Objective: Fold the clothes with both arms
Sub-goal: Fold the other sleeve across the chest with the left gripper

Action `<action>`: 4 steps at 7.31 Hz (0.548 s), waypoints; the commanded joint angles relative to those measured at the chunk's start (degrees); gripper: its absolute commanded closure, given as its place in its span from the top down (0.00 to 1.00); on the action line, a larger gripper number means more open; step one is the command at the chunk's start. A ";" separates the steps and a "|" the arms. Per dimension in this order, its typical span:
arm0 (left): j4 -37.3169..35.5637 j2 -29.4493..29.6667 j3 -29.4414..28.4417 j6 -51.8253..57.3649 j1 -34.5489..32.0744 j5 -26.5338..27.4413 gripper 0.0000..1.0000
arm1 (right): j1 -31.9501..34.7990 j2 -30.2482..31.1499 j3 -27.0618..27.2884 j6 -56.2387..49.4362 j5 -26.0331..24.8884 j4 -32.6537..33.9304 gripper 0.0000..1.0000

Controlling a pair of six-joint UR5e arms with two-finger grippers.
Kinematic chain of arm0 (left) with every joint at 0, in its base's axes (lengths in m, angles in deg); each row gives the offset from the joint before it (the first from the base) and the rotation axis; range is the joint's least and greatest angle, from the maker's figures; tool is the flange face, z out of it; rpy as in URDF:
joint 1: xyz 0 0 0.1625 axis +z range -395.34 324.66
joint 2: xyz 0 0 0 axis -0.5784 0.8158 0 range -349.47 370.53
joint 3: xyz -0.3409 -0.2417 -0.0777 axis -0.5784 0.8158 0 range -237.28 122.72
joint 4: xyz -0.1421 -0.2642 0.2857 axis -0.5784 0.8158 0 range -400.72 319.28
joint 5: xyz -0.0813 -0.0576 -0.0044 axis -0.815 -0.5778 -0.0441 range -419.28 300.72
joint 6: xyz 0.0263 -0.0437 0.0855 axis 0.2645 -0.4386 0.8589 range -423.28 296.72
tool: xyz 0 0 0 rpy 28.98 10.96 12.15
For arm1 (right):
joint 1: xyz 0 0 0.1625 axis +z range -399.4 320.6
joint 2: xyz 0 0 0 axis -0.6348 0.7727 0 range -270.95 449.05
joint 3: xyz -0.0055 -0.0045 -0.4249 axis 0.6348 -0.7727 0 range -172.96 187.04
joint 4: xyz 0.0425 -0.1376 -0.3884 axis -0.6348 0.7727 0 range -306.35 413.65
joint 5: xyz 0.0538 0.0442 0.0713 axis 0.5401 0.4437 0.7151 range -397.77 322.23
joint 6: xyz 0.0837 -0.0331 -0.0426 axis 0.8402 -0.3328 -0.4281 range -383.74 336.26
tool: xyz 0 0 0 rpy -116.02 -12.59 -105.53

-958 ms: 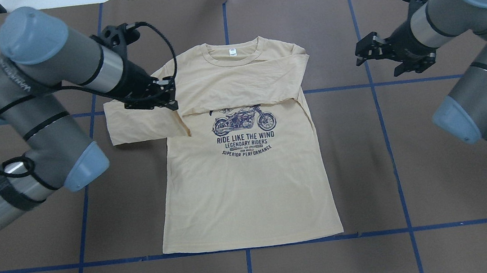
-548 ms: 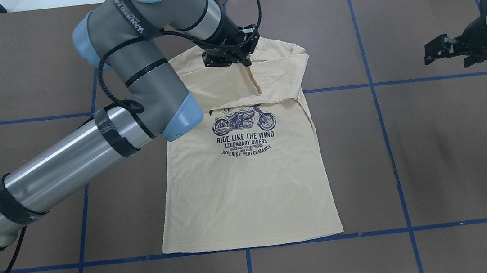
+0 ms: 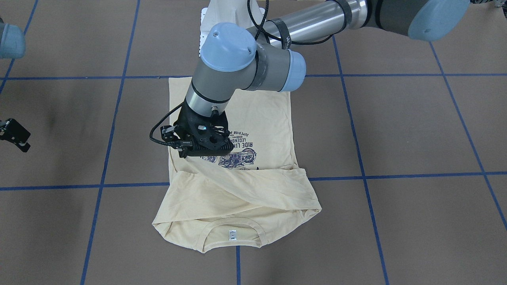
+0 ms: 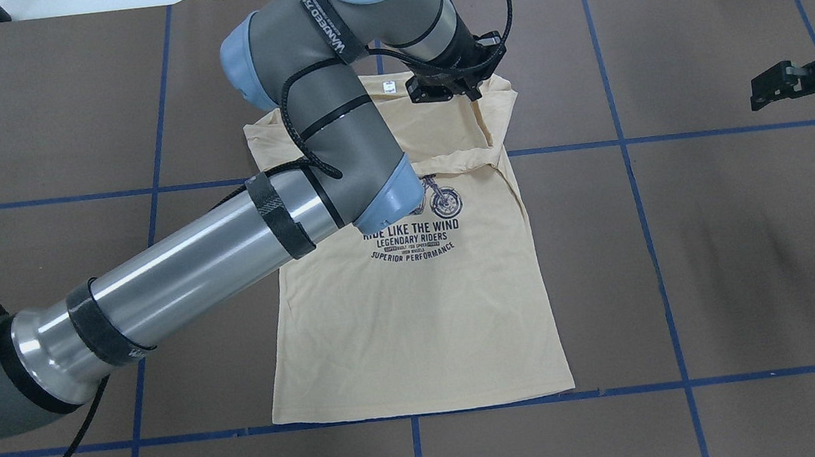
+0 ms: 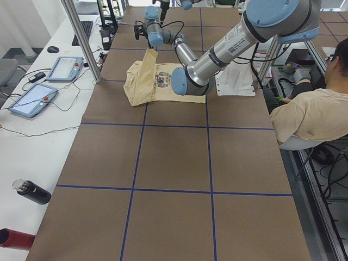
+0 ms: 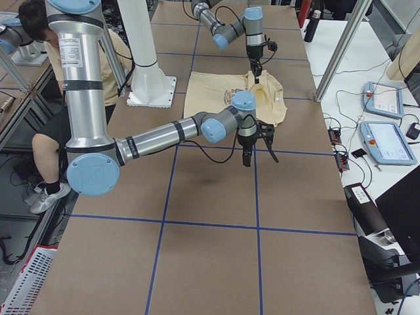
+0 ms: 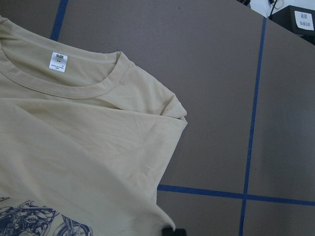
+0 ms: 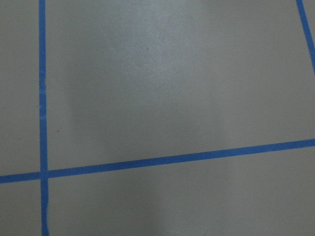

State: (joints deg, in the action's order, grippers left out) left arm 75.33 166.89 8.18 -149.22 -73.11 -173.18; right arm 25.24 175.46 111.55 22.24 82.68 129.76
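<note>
The brown counter [image 4: 722, 263] carries one T-shirt [image 4: 418, 333], spread flat with its motorcycle print [image 4: 412, 239] facing up and the hem on the robot's side of the print. The left arm [image 4: 183, 259] reaches diagonally over the shirt, with its elbow above the print and its wrist turned down beyond it. The right arm [image 6: 157, 138] waits well apart from the print, off the cloth on the robot's right. The left hand [image 4: 470, 93] is beyond the print, near the shoulder on the robot's right. It is pinched closed on a sleeve [image 4: 485, 126], which hangs down from it as a narrow strip. The right hand [image 4: 760, 89] is well above the bare counter; its fingers look spread and they hold nothing. The small neck label [image 4: 388, 87] lies beyond the print, in the collar. I judge the fabric to be thin, light and very limp, so it will sag, wrinkle and perhaps drag the layer below. It is better to hold it at a cuff, a seam or a hem corner and to lay it down slowly.
</note>
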 commanded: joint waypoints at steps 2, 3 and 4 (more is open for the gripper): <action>2.24 -0.08 -0.78 -1.33 2.00 2.37 0.71 | -0.04 -0.28 -0.27 0.25 0.05 0.09 1.00; 3.04 -0.35 -0.69 -1.33 2.00 2.63 0.87 | -0.04 -0.28 -0.18 0.26 0.13 0.09 1.00; 3.65 -0.35 0.01 -1.59 2.00 2.55 0.88 | -0.04 -0.19 0.95 1.13 0.66 0.09 1.00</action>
State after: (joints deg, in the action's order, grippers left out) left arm 78.09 166.67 7.65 -150.59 -71.16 -170.71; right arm 25.20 175.22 111.60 22.66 82.91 129.85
